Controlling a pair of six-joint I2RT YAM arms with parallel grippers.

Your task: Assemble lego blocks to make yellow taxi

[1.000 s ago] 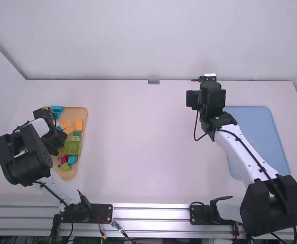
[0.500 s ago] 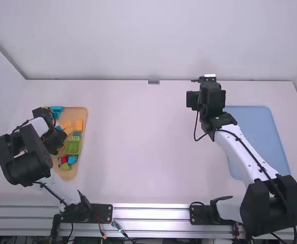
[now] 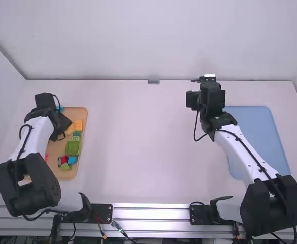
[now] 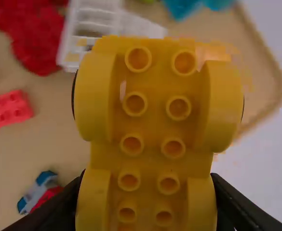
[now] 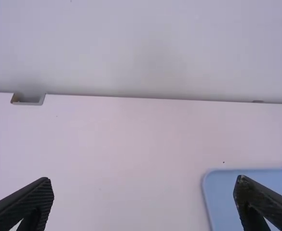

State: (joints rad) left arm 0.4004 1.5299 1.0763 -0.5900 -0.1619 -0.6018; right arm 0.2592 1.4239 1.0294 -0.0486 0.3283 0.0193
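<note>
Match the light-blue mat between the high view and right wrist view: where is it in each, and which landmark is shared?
High view: right side, the light-blue mat lying partly behind the right arm.
Right wrist view: lower right corner, partly behind one finger of the right end effector.
Shared landmark: small grey bracket at the white table's far edge.

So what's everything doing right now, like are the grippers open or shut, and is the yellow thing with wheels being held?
Left gripper: fingers shut on the yellow wheeled piece
Yellow wheeled piece: held, wheels on
Right gripper: fingers open, nothing between them
Tray: flat, holding loose blocks
Small red brick: lying studs up
Blue mat: lying flat
</note>
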